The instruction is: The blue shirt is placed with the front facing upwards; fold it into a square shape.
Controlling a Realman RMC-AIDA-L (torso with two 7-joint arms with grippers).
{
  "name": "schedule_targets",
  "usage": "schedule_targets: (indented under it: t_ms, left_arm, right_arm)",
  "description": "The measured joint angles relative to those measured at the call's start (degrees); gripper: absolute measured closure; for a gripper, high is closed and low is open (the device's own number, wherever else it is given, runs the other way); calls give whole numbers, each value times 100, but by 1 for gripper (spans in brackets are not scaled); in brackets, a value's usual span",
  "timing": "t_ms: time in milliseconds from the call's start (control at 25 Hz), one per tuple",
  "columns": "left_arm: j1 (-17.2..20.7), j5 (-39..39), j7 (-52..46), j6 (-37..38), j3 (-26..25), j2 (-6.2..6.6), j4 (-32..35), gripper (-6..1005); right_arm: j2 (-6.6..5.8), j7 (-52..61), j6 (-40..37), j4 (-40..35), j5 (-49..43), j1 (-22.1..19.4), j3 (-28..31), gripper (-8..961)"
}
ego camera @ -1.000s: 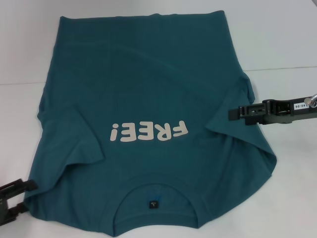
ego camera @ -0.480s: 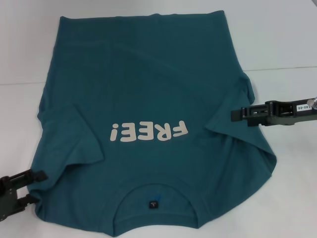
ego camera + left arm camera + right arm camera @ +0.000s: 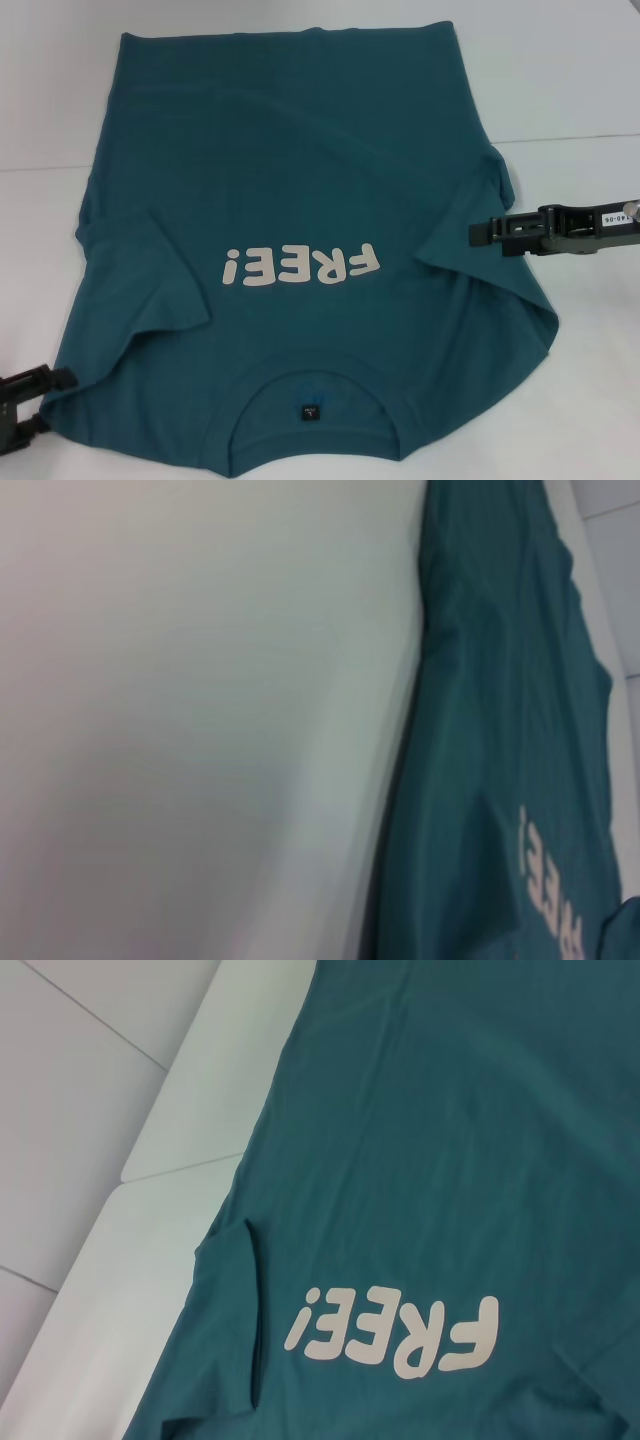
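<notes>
Two grippers flank the shirt, spread flat on the table, collar nearest the robot: right gripper at the sleeve, left gripper beside the shoulder; the left one is open; the right one's finger state cannot be told.

Bright, even overhead light washes the white table; shadows stay faint. The left wrist view is smeared soft; the other two are sharp.
</notes>
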Motion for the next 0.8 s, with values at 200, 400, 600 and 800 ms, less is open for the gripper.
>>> schedule_targets:
  t_ms: [200,400,600,800]
  left_arm:
    - [-72,65,3,-14,-8,-18,-26,248]
    - [-236,58,-15,-125,-26,-21,-70,250]
    - [-324,66,-144,-163,-9,-1,-117,252]
    - [-311,70,-132,1,-13,24,-78,254]
  right_arm:
    - [0,0,3,0,2,-2,0,112]
    - [0,0,3,0,6,0,0,113]
    - [0,-1,-4,1,8,-21,14,112]
    - [-15,-5,-15,0,9,-31,54,112]
